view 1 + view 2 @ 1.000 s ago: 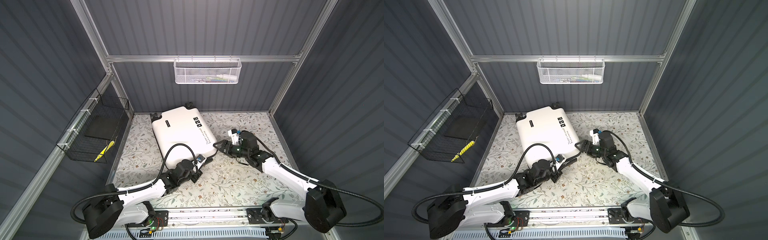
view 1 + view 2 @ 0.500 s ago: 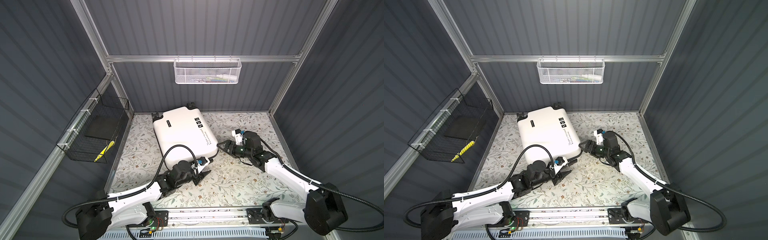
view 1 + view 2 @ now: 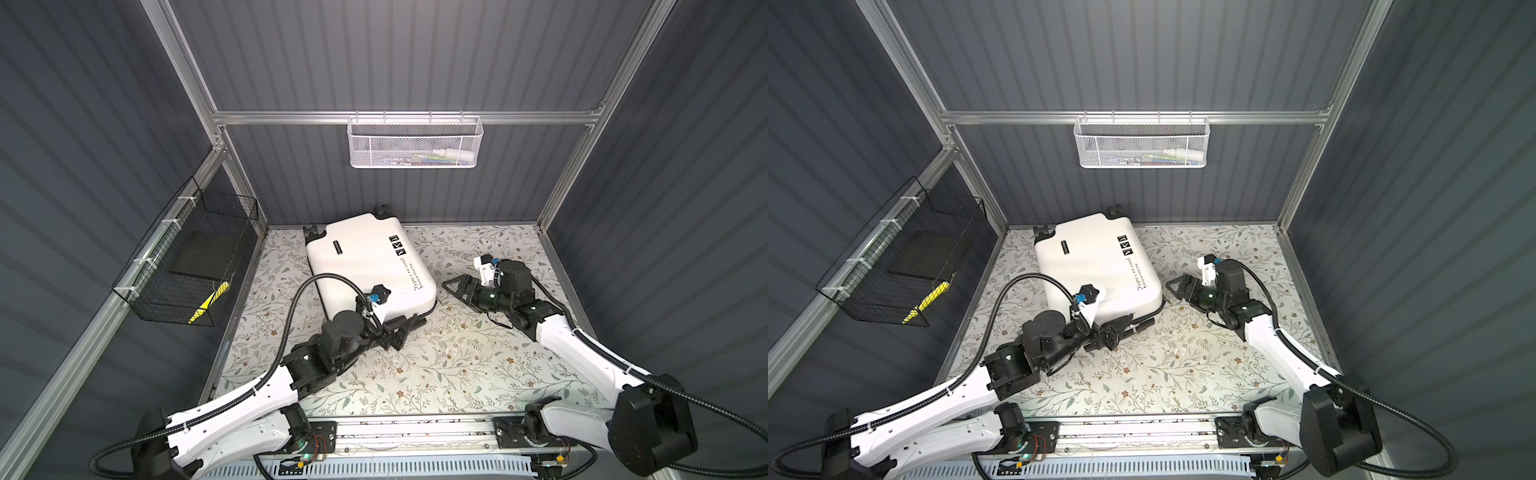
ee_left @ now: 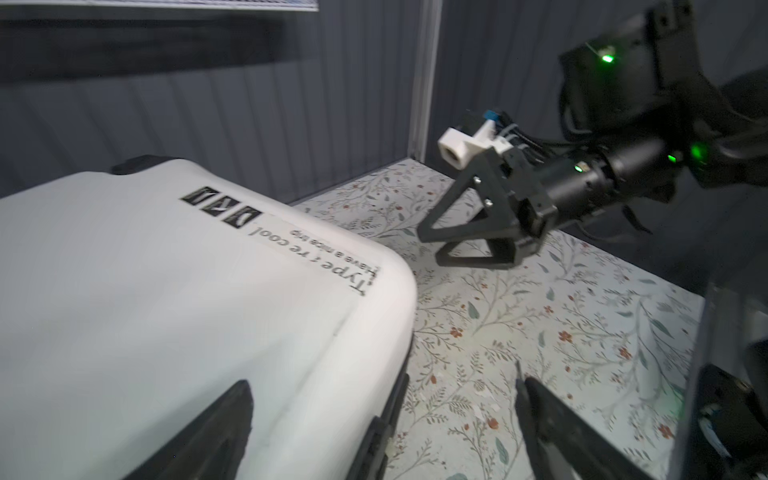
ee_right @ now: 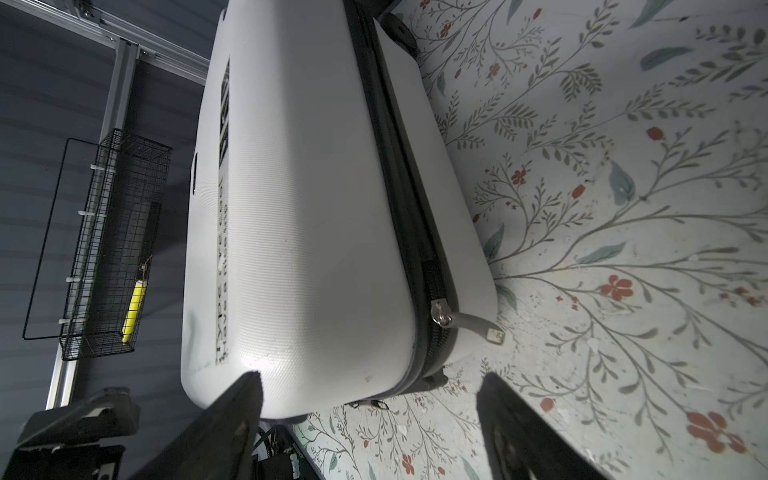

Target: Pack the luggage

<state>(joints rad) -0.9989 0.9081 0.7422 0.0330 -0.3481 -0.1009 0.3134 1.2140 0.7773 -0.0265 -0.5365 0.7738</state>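
Seeing small white hard-shell suitcase (image 3: pixel 365 266) flat on floral-print tabletop (image 3: pixel 457 365), back-left area, black wheels toward rear wall, lettered shell facing up. Looks closed in both top views, shell halves together. In right wrist view, metal zipper pull (image 5: pixel 442 318) at a rounded corner, tab sticking out over the tabletop.

Left gripper (image 3: pixel 405 328): jaws spread wide, at suitcase's near edge by the near-right corner. In left wrist view, one finger (image 4: pixel 216 436) over the white shell, the other out over the tabletop. Clamping nothing.

Right gripper (image 3: pixel 453 289): also spread, empty, just beside suitcase's right side, pointing at it, not touching.

Elsewhere: white mesh wall basket (image 3: pixel 415 143) hanging on rear rail, contents too blurred to tell. Black wire basket (image 3: pixel 187 257) on left wall, yellow item (image 3: pixel 208 301) inside.
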